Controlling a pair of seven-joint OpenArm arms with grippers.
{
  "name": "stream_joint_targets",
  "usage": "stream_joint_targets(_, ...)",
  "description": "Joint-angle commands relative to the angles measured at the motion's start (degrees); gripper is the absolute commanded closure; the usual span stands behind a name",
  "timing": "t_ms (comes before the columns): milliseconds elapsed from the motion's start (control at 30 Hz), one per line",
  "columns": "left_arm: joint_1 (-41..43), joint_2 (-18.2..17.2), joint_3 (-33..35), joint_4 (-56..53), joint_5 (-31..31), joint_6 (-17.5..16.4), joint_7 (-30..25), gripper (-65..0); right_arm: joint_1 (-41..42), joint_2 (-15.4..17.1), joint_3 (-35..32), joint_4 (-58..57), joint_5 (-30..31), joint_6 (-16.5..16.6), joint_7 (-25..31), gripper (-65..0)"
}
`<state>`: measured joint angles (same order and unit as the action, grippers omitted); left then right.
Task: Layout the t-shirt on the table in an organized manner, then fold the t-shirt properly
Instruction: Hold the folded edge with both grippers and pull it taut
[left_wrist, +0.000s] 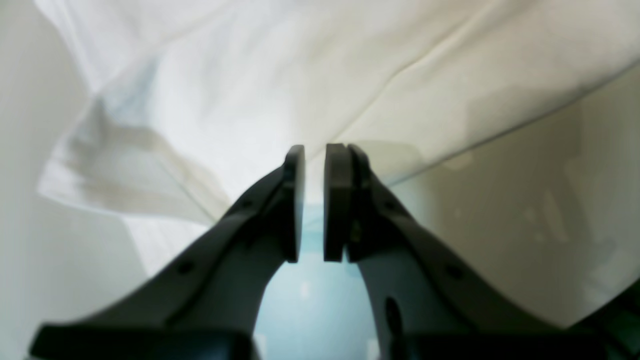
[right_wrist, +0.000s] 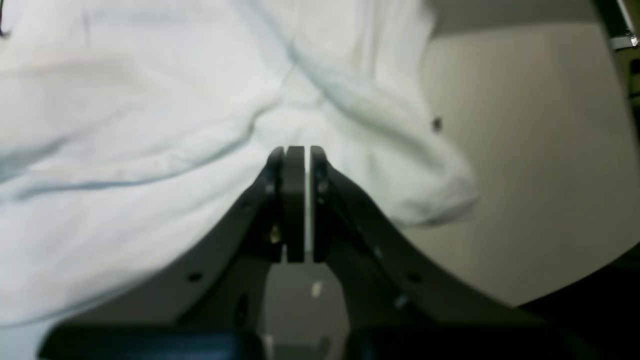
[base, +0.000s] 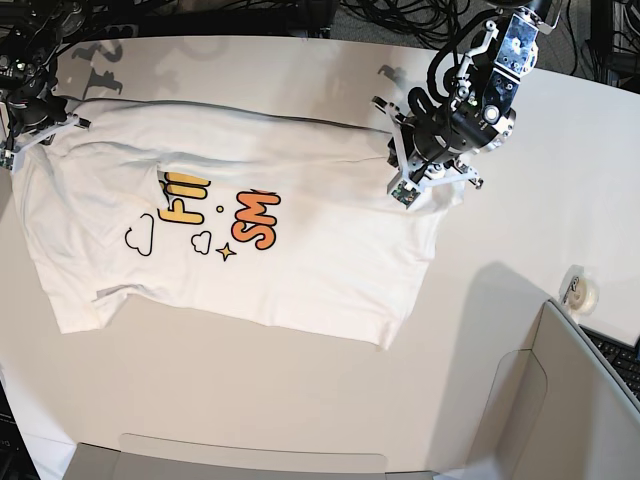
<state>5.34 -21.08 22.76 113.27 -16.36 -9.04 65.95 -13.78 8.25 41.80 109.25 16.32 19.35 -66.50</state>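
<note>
The white t-shirt (base: 300, 260) lies spread across the table (base: 300, 400), print side up. Yellow and orange letters, a cloud and a star show, and a folded-over upper layer hides the top of the print. My left gripper (left_wrist: 314, 150) (base: 430, 180) is at the shirt's right edge by the sleeve, its pads still apart at the edge of the t-shirt (left_wrist: 300, 75). My right gripper (right_wrist: 302, 150) (base: 45, 135) is at the far left corner, its jaws shut on the t-shirt (right_wrist: 150, 125), with creases running into the tips.
A roll of tape (base: 581, 291) sits on the table at the right. A grey-beige panel (base: 560, 400) stands at the lower right, with a keyboard (base: 615, 355) beside it. Cables (base: 400, 15) lie along the back edge.
</note>
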Motion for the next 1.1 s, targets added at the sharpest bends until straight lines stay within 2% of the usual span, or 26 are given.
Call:
stream_joint_targets(0, -1.78, -0.06, -0.48, 0.09, 0.14, 0.11, -1.29, -5.7, 0.02, 0.67, 0.26, -0.55, -0.18, 0.12, 1.40, -0.7)
stream_joint_targets(100, -3.45, -0.06, -0.57, -2.46, 0.14, 0.20, -3.76, -5.7, -0.15, -0.38, 0.26, -3.98, -0.10, 0.21, 3.33, -0.7)
stream_joint_targets(267, -5.39, 0.20, -0.57, -5.45, 0.23, 0.20, -4.46, -5.7, -1.74, -1.53, -0.61, -5.03, -0.27, 0.29, 5.53, -0.7)
stream_joint_targets(533, -4.68, -0.15, -0.57, -16.35, 0.23, 0.29, -10.70, -5.7, -2.26, -0.91, -0.53, -6.35, -0.36, 0.21, 5.80, -0.7)
stream_joint_targets(633, -2.22, -0.24, -0.74, -15.56, 0.23, 0.29, -10.88, -5.7, -2.18, 0.94, -0.79, -8.46, -0.89, 0.21, 5.88, -0.7)
stream_joint_targets(800, 3.40, -0.24, -6.19, -11.08, 0.23, 0.29, -10.70, -5.7, -2.09, 1.46, -0.70, -10.48, -1.33, 0.29, 5.97, -0.7)
stream_joint_targets(967, 7.45, -0.24, -9.71, -7.30, 0.23, 0.29, -10.61, -5.7, -2.53, 1.64, -0.88, -13.38, -4.84, 0.29, 11.25, -0.7)
stream_joint_targets(1067, 10.70, -0.24, -11.73, -4.66, 0.23, 0.29, -10.52, -5.7, -4.55, 2.69, -0.97, -13.38, -4.84, 0.29, 11.77, -0.7)
